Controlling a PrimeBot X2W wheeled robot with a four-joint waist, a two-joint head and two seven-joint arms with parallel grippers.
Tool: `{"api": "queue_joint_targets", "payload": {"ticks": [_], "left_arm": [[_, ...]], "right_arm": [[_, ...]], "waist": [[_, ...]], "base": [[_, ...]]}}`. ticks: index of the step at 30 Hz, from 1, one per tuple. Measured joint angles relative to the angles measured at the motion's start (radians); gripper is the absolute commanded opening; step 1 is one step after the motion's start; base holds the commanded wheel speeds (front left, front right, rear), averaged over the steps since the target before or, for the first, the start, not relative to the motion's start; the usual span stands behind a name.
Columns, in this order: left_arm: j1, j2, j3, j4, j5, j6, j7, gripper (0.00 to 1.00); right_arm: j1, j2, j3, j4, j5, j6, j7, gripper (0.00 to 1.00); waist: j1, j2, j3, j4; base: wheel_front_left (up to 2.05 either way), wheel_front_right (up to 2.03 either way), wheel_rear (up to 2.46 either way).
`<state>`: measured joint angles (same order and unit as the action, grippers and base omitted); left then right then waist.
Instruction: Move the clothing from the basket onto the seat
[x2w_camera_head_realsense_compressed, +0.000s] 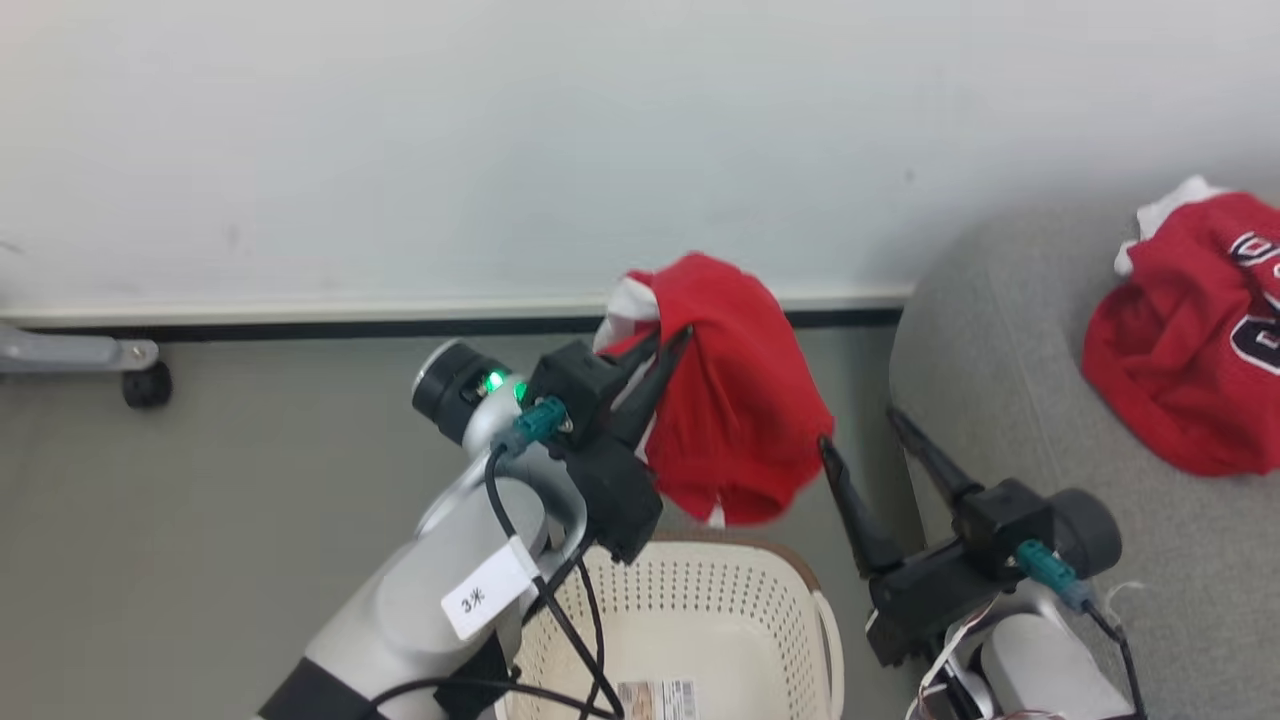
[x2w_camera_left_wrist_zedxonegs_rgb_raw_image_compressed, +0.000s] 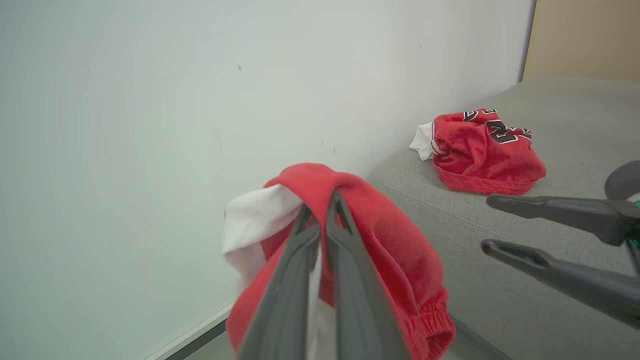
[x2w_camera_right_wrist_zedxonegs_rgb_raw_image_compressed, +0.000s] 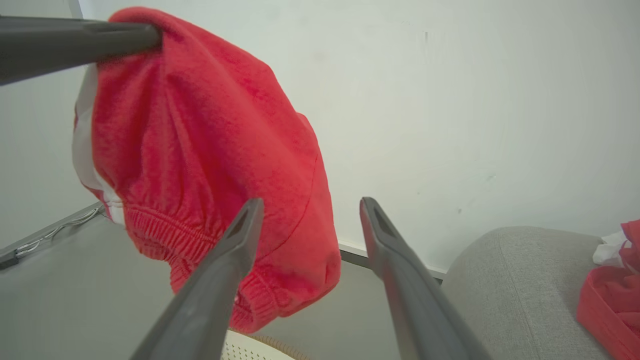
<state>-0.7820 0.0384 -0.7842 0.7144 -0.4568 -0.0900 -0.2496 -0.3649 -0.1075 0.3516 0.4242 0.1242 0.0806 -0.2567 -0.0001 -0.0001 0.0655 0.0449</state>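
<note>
Left gripper: my left gripper (x2w_camera_head_realsense_compressed: 672, 338) is clamped on the red piece (x2w_camera_head_realsense_compressed: 740, 400). Its two fingers are pressed close together, with a fold of cloth pinched between the tips.
Left wrist view: the same fingers (x2w_camera_left_wrist_zedxonegs_rgb_raw_image_compressed: 292, 270) run side by side, nearly touching. Red fabric drapes over their tips, and a white panel shows on the left of the cloth.
Red piece: it hangs in the air from my left gripper, above the far rim of the basket (x2w_camera_head_realsense_compressed: 700, 600) and in front of the pale wall (x2w_camera_head_realsense_compressed: 500, 150). A gathered elastic hem runs along its lower edge.
Right gripper: my right gripper (x2w_camera_head_realsense_compressed: 858, 428) is spread wide and holds nothing. Its fingers point up beside the lower right edge of the hanging cloth. I cannot tell whether the nearer tip touches the fabric.
Right wrist view: the red piece (x2w_camera_right_wrist_zedxonegs_rgb_raw_image_compressed: 200, 125) fills the upper left, and my two fingers (x2w_camera_right_wrist_zedxonegs_rgb_raw_image_compressed: 220, 280) stand well apart below it.
Jersey: the jersey (x2w_camera_head_realsense_compressed: 1190, 340) lies crumpled on the seat (x2w_camera_head_realsense_compressed: 1000, 320) with its black lettering up and a white edge toward the wall. It is well apart from both grippers.
Basket: it stands on the grey floor (x2w_camera_head_realsense_compressed: 250, 450) under my left arm, and a printed label (x2w_camera_head_realsense_compressed: 655, 700) lies on its bottom.
Seat: it is grey, to the right of the basket and against the wall. Its rounded corner is just behind my right gripper.
</note>
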Motion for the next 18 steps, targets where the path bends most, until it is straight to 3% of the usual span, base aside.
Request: {"api": "queue_joint_targets", "payload": {"ticks": [10,18], "left_arm": [[0.107,0.002,-0.052,-0.087,-0.031,0.007,0.000,0.00],[0.159,0.004,-0.082,-0.171,-0.034,0.020,0.008,0.00]], "right_arm": [[0.026,0.018,0.079,0.070,0.000,0.025,0.000,1.00],[0.018,0.022,0.119,0.124,-0.001,0.031,0.000,1.00]], "waist": [[-0.0001,0.0000,-0.131,0.037],[0.0000,0.0001,-0.176,0.063]], "base": [[0.00,0.00,0.00],[0.00,0.00,0.00]]}}
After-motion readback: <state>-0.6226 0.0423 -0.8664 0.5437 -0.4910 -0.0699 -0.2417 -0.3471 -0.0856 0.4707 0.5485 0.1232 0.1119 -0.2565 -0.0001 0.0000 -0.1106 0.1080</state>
